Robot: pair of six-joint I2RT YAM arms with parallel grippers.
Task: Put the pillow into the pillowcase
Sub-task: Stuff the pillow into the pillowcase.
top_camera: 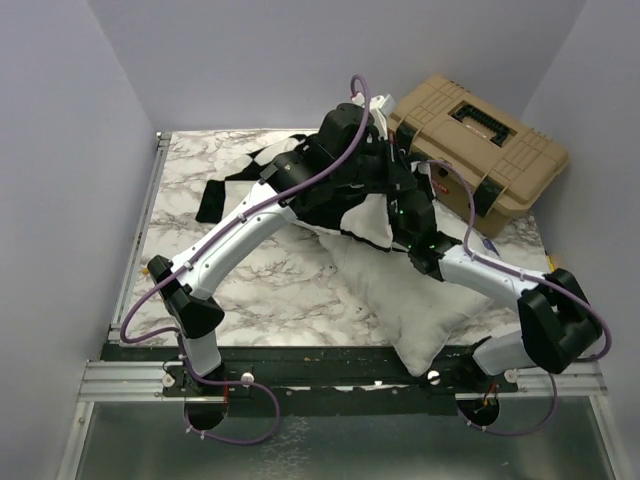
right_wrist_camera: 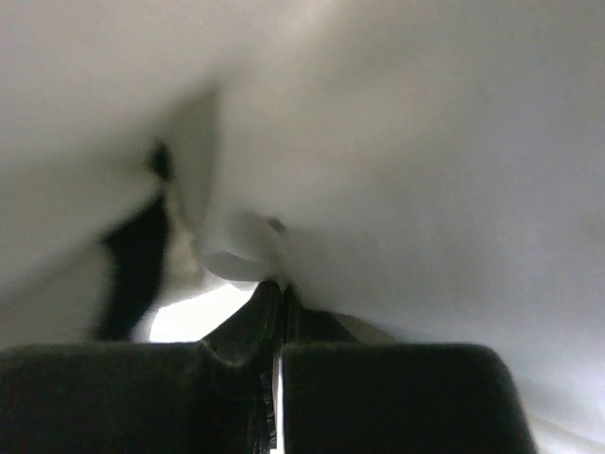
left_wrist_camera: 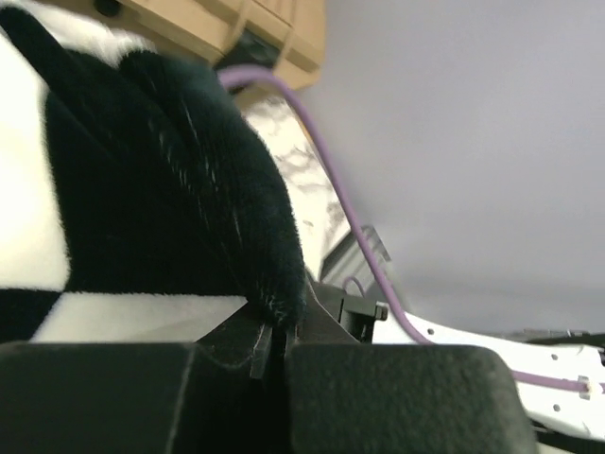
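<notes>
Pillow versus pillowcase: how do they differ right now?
The pillow is plain white; the pillowcase is black-and-white checked. The pillow is puffy and full; the pillowcase is limp and crumpled. The pillow lies near right; the pillowcase is bunched farther back, toward the left. Both are soft things on the table.

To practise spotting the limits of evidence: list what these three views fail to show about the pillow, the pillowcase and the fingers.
Top view: mouth of the pillowcase and far end of the pillow, hidden under both arms.
Right wrist view: blurred white cloth; unclear whether the right fingers pinch pillow or pillowcase.
Left wrist view: tan toolbox cut by top edge.
</notes>
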